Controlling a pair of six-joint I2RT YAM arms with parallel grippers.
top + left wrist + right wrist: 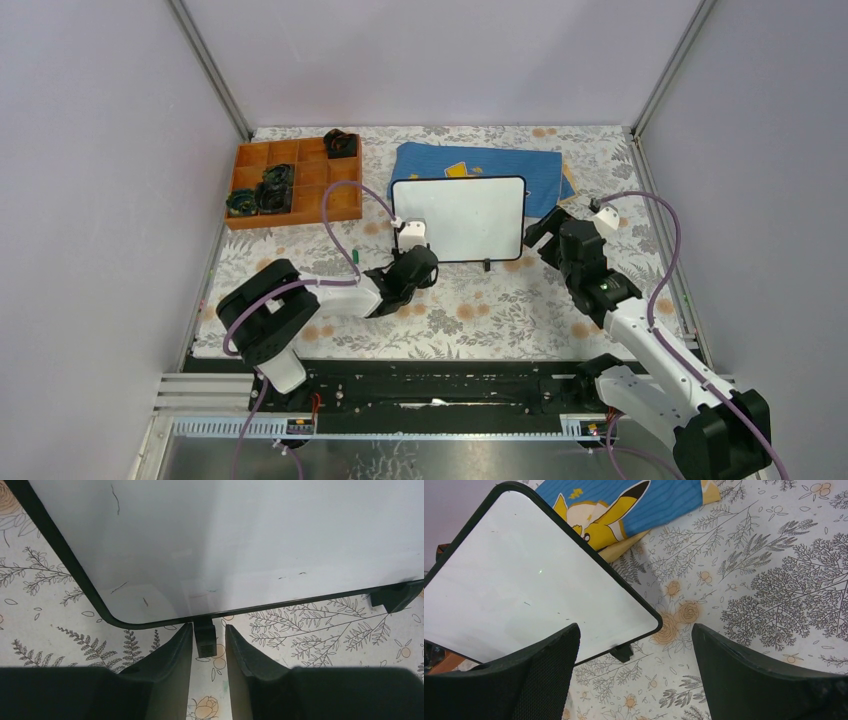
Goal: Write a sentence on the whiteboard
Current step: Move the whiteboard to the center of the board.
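whiteboard: whiteboard (470, 215) lies flat mid-frame in the top view. It's glossy white with a thin black rim, and I can only see a few faint stray marks on it (250, 540).
left gripper: my left gripper (208, 627) is down at the board's near edge, toward its lower left corner. Jaws are pulled in to a slim gap, 1 finger on either side of a little black foot (204, 639) sticking out from the rim. Honestly can't tell if the pads touch it.
right gripper: my right gripper (635, 630) has its jaws spread wide, not gripping, hovering well above the table by the board's right edge, near its lower right corner (524, 595).
second foot: second foot (622, 652), also black, sits further right on that same edge.
blue cloth: blue cloth (480, 160) with a yellow cartoon print, upper middle. The board's far edge overlaps it.
orange tray: orange tray (342, 203) with compartments, upper left, with dark objects (262, 192) in some of them.
green thing: small green thing (355, 250) on the flowery table cover (480, 310), left of my left gripper. Too small to name.
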